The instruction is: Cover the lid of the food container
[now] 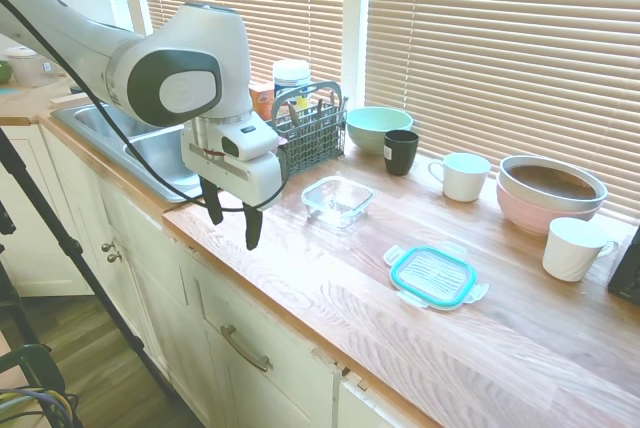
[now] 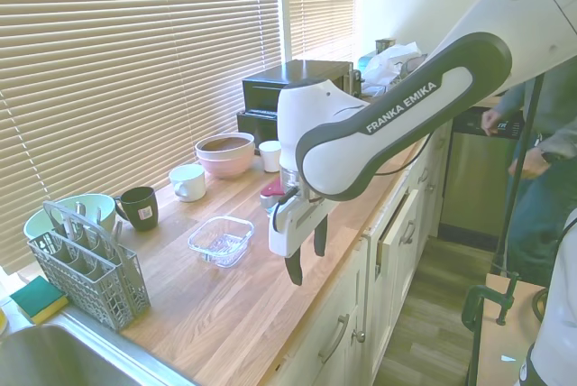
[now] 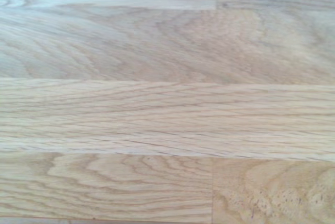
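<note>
On the wooden counter, near its front edge, the gripper hangs above bare wood with its two dark fingers spread apart and holding nothing; the second exterior view shows the same open gripper pointing down over the counter beside the cabinet fronts. The container, a clear glass dish with low walls, stands uncovered just beyond the gripper, toward the window blinds, and appears empty. The lid, clear with a teal rim and small side tabs, lies flat on the counter well apart from the container, further along the counter from the sink; in the second exterior view it is hidden behind the arm. A grey cutlery basket stands at the sink's edge, with a mint bowl and a black mug beside it. Further along the window side stand a white mug, a pink bowl with a brown inside, and a second white cup. A yellow-and-green sponge lies by the basket, seen only in the second exterior view. The wrist view shows only wood grain of the counter, with plank joints running across it.
</note>
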Available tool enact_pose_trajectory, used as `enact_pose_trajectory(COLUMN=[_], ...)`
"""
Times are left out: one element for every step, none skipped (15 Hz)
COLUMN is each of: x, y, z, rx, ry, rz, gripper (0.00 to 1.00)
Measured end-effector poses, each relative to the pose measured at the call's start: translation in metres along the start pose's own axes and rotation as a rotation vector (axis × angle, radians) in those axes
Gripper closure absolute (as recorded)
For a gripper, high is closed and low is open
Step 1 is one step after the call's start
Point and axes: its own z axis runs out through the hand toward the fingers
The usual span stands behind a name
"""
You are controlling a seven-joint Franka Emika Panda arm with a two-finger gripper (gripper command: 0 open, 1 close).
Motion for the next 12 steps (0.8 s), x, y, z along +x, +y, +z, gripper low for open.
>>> enact_pose_trajectory(x=[0.000,0.001,0.002,0.003,0.006,0.011,0.017,0.024,0.031,0.040,0.050,0.061], y=[0.000,0.001,0.002,0.002,0.003,0.007,0.011,0.017,0.023,0.030,0.037,0.043], z=[0.001,0.001,0.001,0.000,-0.002,-0.003,-0.005,-0.007,-0.008,-0.009,-0.010,-0.013], rx=[-0.001,-0.002,-0.002,0.000,0.002,0.005,0.008,0.012,0.018,0.024,0.029,0.037], ry=[-0.002,-0.004,-0.004,-0.003,-0.004,-0.006,-0.008,-0.010,-0.014,-0.016,-0.019,-0.022], rz=[0.001,0.004,0.006,0.007,0.011,0.017,0.025,0.033,0.041,0.048,0.057,0.065], gripper=[0.00,0.00,0.00,0.00,0.00,0.00,0.00,0.00,0.00,0.00,0.00,0.00])
